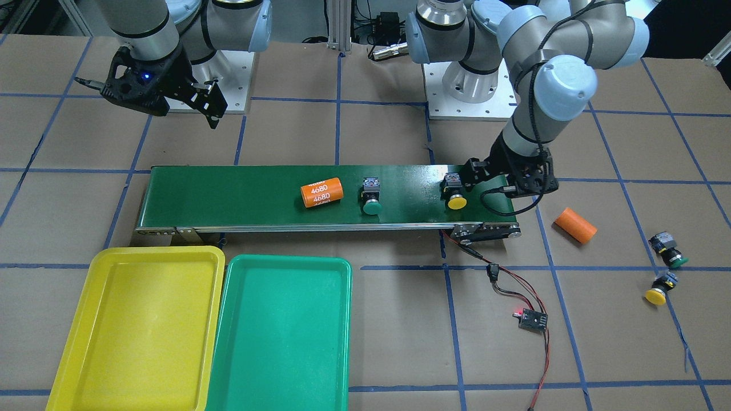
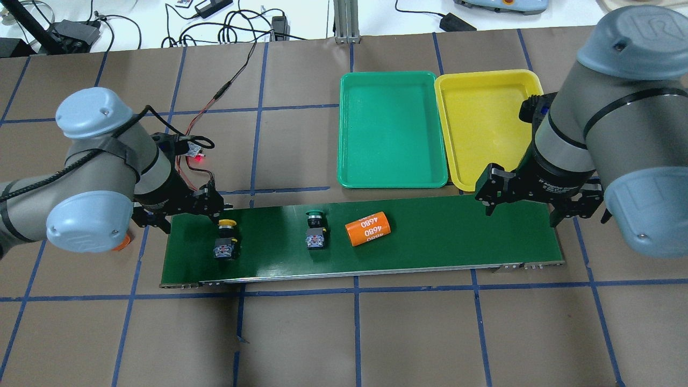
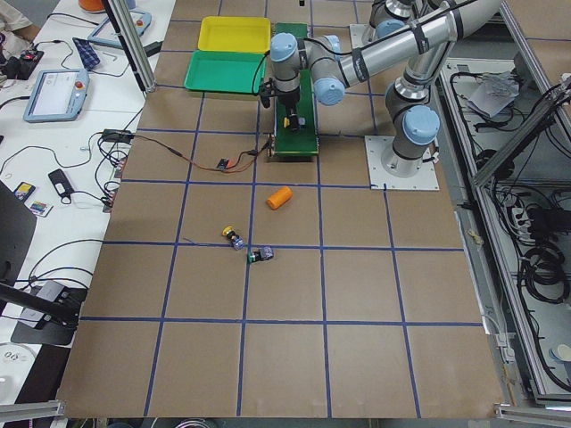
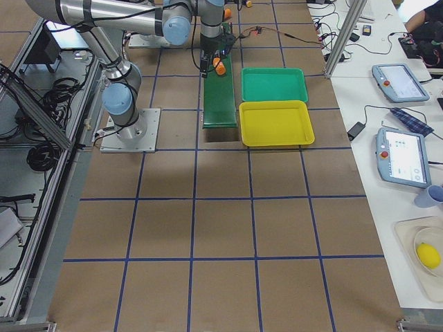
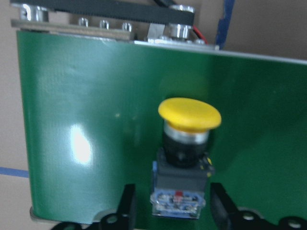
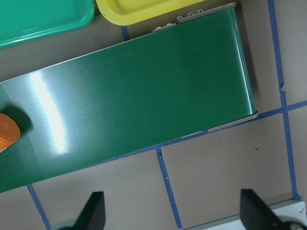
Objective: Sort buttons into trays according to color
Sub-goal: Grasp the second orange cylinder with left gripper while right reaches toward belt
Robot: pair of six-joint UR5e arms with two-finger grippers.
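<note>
A yellow button lies on the dark-green conveyor belt near its end, with a green button further along. My left gripper is open and low over the belt. In the left wrist view its fingers stand either side of the yellow button's switch body, with a gap on each side. Another green button and another yellow button lie on the table beyond the belt's end. The yellow tray and green tray hold nothing. My right gripper is open and empty above the belt's other end.
An orange cylinder marked 4680 lies on the belt beside the green button. A plain orange cylinder lies on the table past the belt's end. Red and black wires run to a small circuit board in front of the belt.
</note>
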